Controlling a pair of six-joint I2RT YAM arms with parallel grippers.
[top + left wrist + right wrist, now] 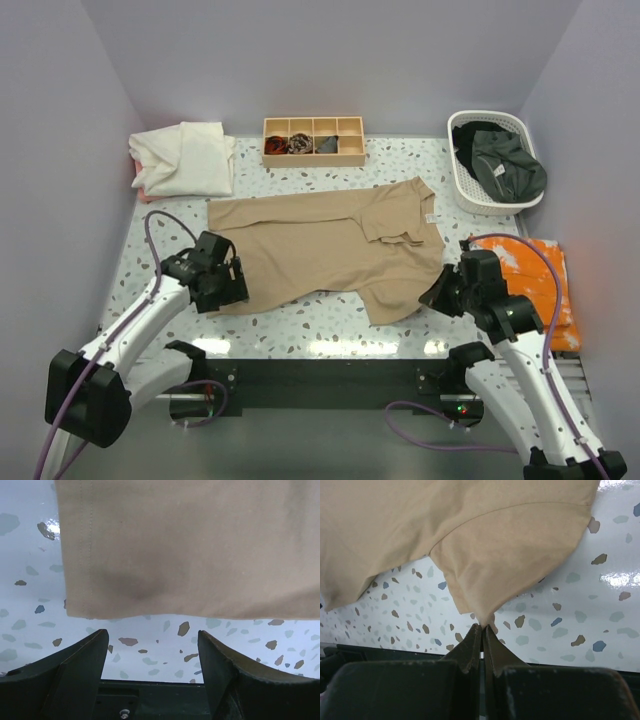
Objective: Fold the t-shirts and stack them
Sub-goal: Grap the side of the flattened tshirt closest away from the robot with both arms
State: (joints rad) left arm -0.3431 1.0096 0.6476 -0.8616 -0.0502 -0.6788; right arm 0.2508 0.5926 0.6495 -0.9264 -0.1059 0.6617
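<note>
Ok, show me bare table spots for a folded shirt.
Bare: between tray and basket; near-edge strip, this side of the tan shirt; left, in front of the white pile. Crowded: right side, with basket, orange cloth, right claw.

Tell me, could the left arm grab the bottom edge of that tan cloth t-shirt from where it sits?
Probably yes: the left fingers stand open just short of the tan cloth t-shirt, with only bare speckled table between.
</note>
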